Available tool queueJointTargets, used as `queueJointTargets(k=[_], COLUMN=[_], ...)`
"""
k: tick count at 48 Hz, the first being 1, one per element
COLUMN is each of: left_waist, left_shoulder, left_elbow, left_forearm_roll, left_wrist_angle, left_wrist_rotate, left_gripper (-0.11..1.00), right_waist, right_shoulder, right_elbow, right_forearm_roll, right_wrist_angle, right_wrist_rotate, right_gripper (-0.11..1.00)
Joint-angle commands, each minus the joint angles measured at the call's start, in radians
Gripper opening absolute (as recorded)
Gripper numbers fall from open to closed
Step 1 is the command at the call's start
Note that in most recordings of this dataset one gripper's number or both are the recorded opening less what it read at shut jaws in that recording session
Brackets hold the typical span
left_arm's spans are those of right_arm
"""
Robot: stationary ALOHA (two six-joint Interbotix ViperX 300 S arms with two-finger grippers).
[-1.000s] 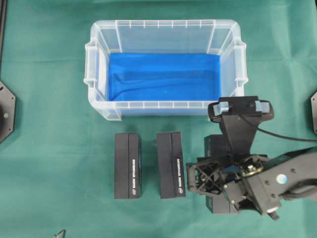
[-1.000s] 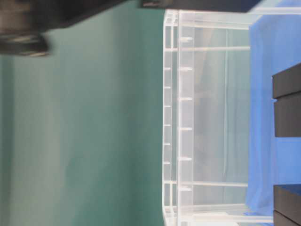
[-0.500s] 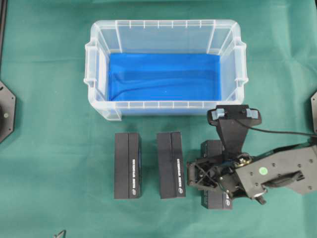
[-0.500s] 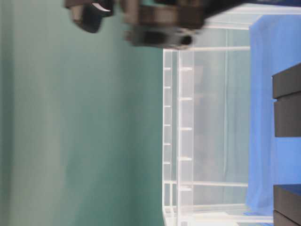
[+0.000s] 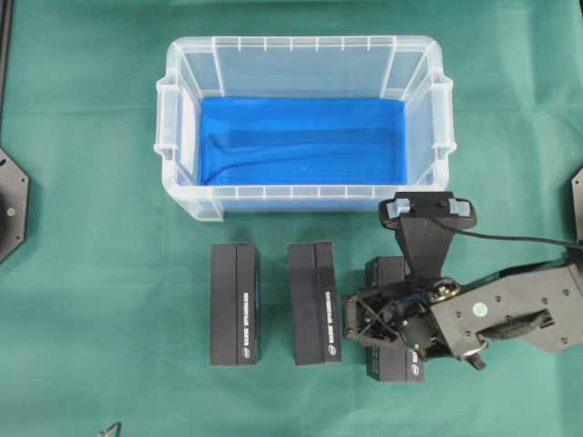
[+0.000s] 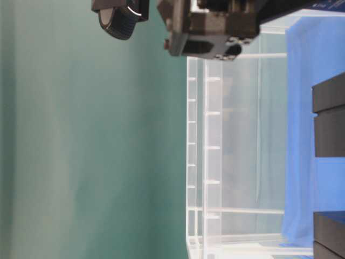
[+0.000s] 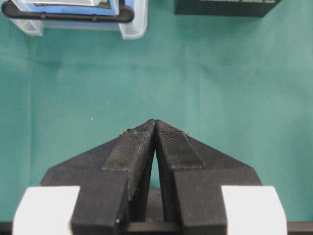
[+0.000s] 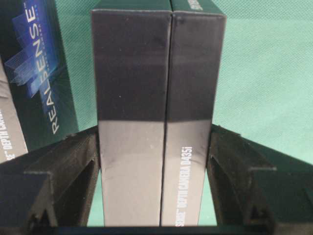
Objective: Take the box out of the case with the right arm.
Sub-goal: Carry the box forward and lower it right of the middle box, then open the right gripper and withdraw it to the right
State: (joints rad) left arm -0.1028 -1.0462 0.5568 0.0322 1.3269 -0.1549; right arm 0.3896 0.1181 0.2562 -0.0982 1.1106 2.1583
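Observation:
The case [image 5: 301, 193], a clear tub with a blue sheet [image 5: 301, 141] on its bottom, stands at the back of the green table with nothing in it. In front of it, to the right, my right gripper [image 5: 392, 328] is shut on a black box [image 5: 393, 366]. In the right wrist view its fingers [image 8: 73, 152] press both long sides of the box [image 8: 156, 88], which lies low over the green cloth. My left gripper [image 7: 155, 121] is shut on nothing above bare cloth, away from the case corner [image 7: 132, 24].
Two more black boxes [image 5: 236, 303] [image 5: 314, 303] lie side by side on the cloth left of the held one, the nearer one [image 8: 34, 73] close to my right gripper's left finger. The right arm [image 5: 519, 314] reaches in from the right edge.
The right arm has come down with the box still in its grip. Its wrist has entered the top of the table-level view. The left gripper shows no movement.

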Motion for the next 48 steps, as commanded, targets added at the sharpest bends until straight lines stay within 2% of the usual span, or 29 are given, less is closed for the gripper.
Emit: queueJointTargets(k=[1, 4, 10, 12, 33, 40, 48], left_waist=[0.003, 0.002, 0.003, 0.003, 0.003, 0.003, 0.003], left_shoulder=[0.014, 0.012, 0.012, 0.012, 0.012, 0.012, 0.012], left_elbow=[-0.015, -0.015, -0.015, -0.015, -0.015, -0.015, -0.015], left_forearm_roll=[0.003, 0.003, 0.003, 0.003, 0.003, 0.003, 0.003], left_wrist_angle=[-0.009, -0.009, -0.009, -0.009, -0.009, -0.009, -0.009], left_wrist_rotate=[-0.002, -0.002, -0.002, -0.002, -0.002, -0.002, -0.002], left_gripper=[0.02, 0.02, 0.02, 0.02, 0.02, 0.02, 0.02], right_waist=[0.0, 0.0, 0.0, 0.0, 0.0, 0.0, 0.0], right_shoulder=[-0.021, -0.021, -0.021, -0.021, -0.052, -0.081, -0.104], right_elbow=[-0.011, -0.011, -0.015, -0.018, -0.06, -0.117, -0.233], right_forearm_roll=[0.002, 0.002, 0.002, -0.002, -0.005, -0.015, -0.035], right_wrist_angle=[-0.002, 0.002, 0.017, 0.017, 0.046, 0.135, 0.319], right_wrist_rotate=[-0.003, -0.003, -0.005, -0.003, -0.005, -0.006, -0.012], right_gripper=[0.65, 0.66, 0.88, 0.91, 0.88, 0.88, 0.87])
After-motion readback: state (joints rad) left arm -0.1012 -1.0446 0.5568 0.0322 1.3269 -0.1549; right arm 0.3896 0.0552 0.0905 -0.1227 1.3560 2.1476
